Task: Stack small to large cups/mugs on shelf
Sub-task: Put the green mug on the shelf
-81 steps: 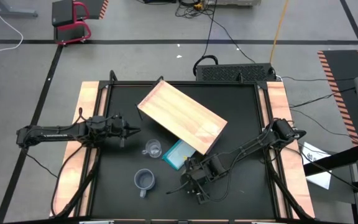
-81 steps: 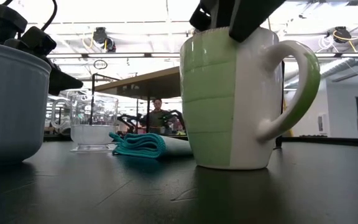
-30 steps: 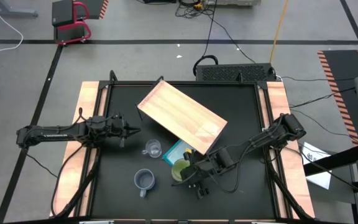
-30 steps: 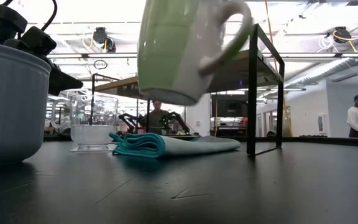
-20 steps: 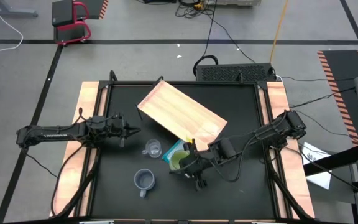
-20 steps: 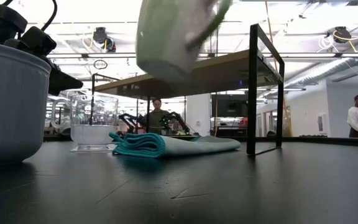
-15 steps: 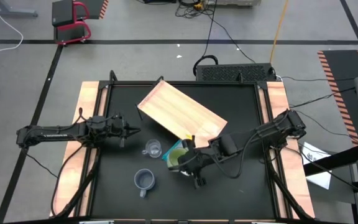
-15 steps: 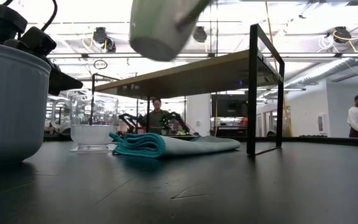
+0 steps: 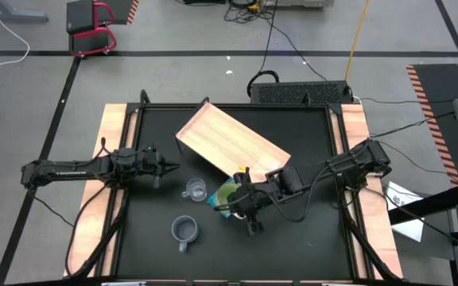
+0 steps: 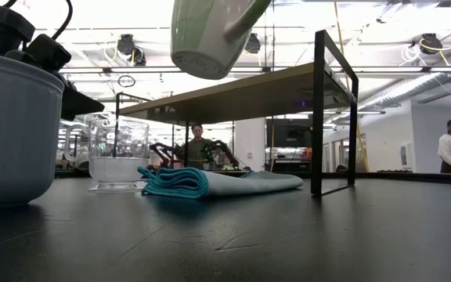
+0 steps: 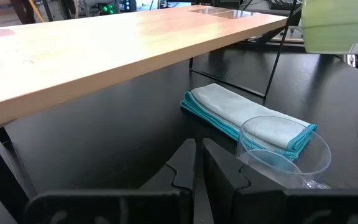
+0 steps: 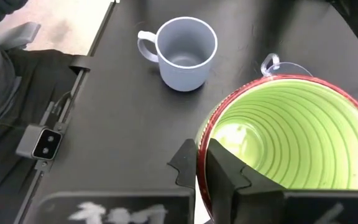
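Observation:
My right gripper point(image 9: 241, 199) is shut on the lime-green mug point(image 9: 227, 195), held in the air over the blue cloth, just off the near edge of the wooden shelf point(image 9: 230, 149). In the low view the mug point(image 10: 210, 35) hangs tilted, about level with the shelf board point(image 10: 241, 90). The clear glass cup point(image 9: 196, 190) and the grey-blue mug point(image 9: 184, 230) stand upright on the black table. My left gripper point(image 9: 169, 165) is shut and empty at the table's left, pointing toward the glass cup point(image 11: 278, 152). My right gripper pinches the green mug's wall at the rim point(image 12: 207, 134), one finger inside the mug and one outside. The fingers come slanting down from the table's right. The mug is lifted clear of the table and tilted, its handle point(image 10: 245, 19) up on the side toward the arm.
A folded light-blue cloth point(image 10: 210, 182) lies on the table under the held mug, next to the shelf's dark leg point(image 10: 317, 110). Bare black table lies to the near right point(image 9: 308, 238). People show in the room beyond the table.
My right gripper, still shut on the green mug, has carried it up and toward the table's far edge, from beside the cloth to over it, close to the shelf's near edge. The mug has risen to about the board's height, still tilted.

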`<move>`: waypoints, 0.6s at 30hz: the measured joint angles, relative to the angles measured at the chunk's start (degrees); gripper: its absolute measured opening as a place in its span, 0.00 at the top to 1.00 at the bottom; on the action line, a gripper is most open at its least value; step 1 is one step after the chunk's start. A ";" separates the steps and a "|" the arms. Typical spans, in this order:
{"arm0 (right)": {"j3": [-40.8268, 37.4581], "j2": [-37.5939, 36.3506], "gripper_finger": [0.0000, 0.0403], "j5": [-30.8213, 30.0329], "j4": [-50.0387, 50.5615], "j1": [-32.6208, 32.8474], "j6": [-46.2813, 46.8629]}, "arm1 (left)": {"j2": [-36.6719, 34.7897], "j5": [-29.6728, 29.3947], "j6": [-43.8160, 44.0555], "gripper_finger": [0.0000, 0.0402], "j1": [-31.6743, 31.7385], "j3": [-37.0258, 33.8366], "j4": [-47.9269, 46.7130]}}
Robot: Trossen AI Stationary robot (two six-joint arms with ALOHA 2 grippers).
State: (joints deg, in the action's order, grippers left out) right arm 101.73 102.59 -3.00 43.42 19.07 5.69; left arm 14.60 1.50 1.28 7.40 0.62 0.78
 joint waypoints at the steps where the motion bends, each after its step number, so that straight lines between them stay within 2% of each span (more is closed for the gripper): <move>1: 0.00 0.01 0.99 0.00 0.00 0.00 0.02 | 0.00 0.00 0.00 0.92 0.01 0.00 -0.01; 9: 0.42 0.10 0.99 0.17 0.29 -4.16 0.66 | 0.02 -0.02 -0.76 0.92 0.00 0.00 -0.04; 18: 7.93 0.15 0.99 0.33 7.75 -9.82 -1.00 | 0.00 -0.04 -1.57 0.92 0.02 0.00 -0.09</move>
State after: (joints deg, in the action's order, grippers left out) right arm 109.66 102.74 -2.68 51.17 9.25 4.70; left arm 14.59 1.46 -0.29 7.42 0.62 0.69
